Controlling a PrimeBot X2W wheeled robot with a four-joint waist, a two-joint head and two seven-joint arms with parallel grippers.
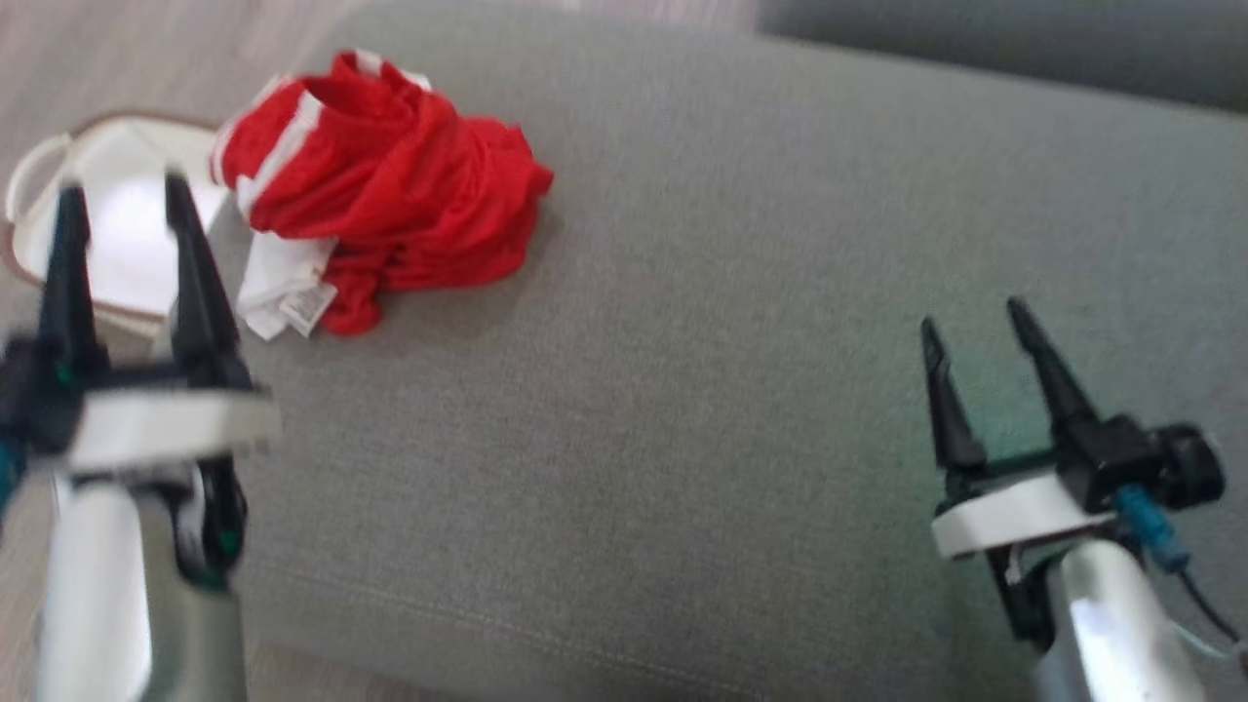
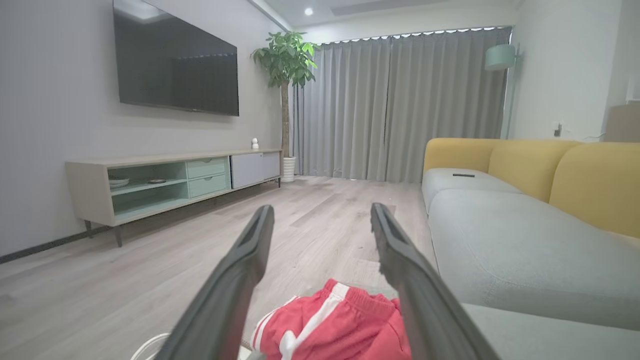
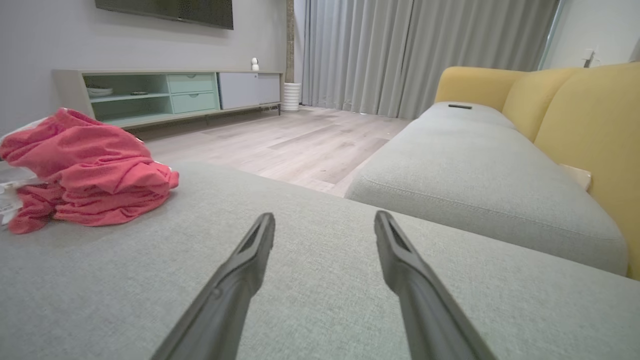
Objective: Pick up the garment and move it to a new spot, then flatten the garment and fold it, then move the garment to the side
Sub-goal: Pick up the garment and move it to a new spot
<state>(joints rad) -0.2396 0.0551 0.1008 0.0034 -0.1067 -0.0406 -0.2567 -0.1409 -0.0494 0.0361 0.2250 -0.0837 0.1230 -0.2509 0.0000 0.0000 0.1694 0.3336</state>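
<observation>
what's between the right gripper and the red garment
Just bare grey sofa cushion between right gripper and red garment, as the head view shows.

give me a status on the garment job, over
Left gripper and right gripper open, empty. Red garment crumpled near sofa cushion edge, untouched. White basket beside it, nothing on top.
</observation>
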